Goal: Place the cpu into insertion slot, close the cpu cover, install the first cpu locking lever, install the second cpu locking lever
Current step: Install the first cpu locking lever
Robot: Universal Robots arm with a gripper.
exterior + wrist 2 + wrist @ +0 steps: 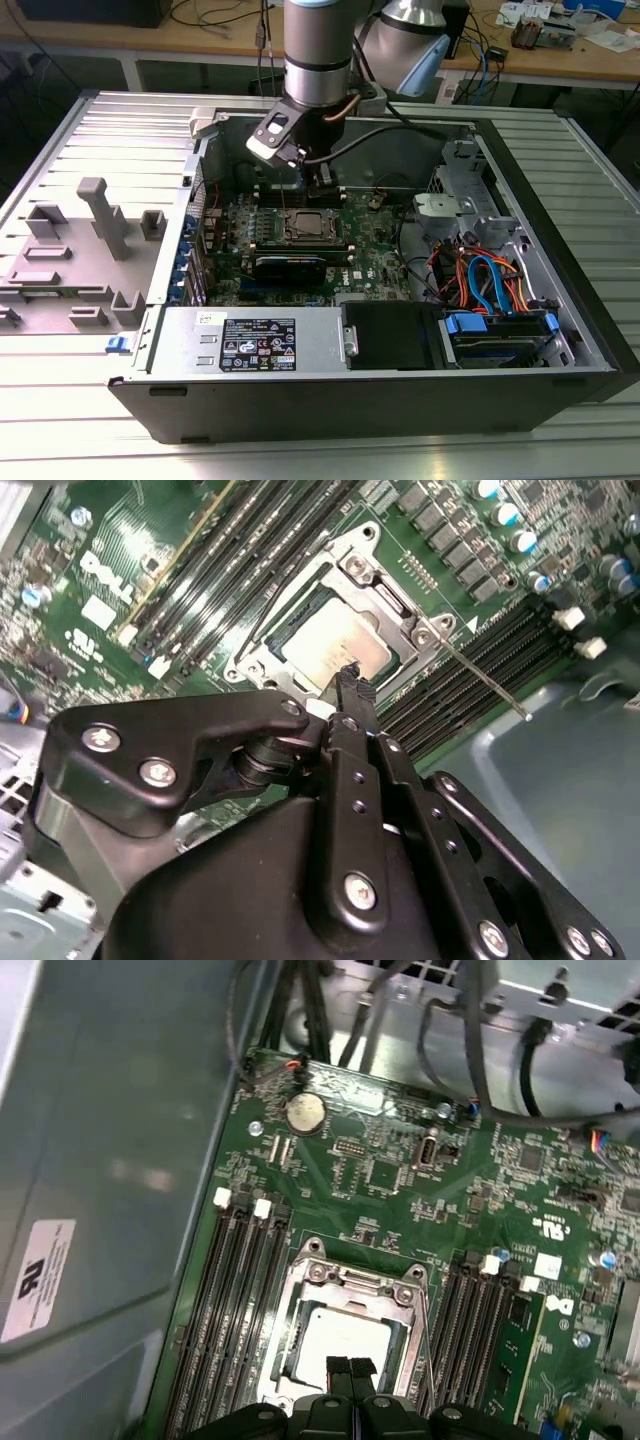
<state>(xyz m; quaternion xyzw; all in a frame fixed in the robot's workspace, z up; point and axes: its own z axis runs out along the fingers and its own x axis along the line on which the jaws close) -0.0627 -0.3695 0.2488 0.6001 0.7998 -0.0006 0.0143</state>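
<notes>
Cpu (345, 1338), a pale silvery square, sat in the slot (398, 1345), framed by the cover (350, 1282); I saw my claw (350, 1368) pinched together empty, just over it.

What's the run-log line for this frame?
small silvery-grey square cpu: in metal-rimmed insertion slot | thin silvery cpu cover: down | gripper: shut, over cpu

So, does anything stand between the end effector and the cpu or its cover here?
Nothing visible does. In the first wrist view the shut end effector hangs directly over the near edge of the cpu, which is framed by the cpu cover, with no cable or part crossing between them.
</notes>
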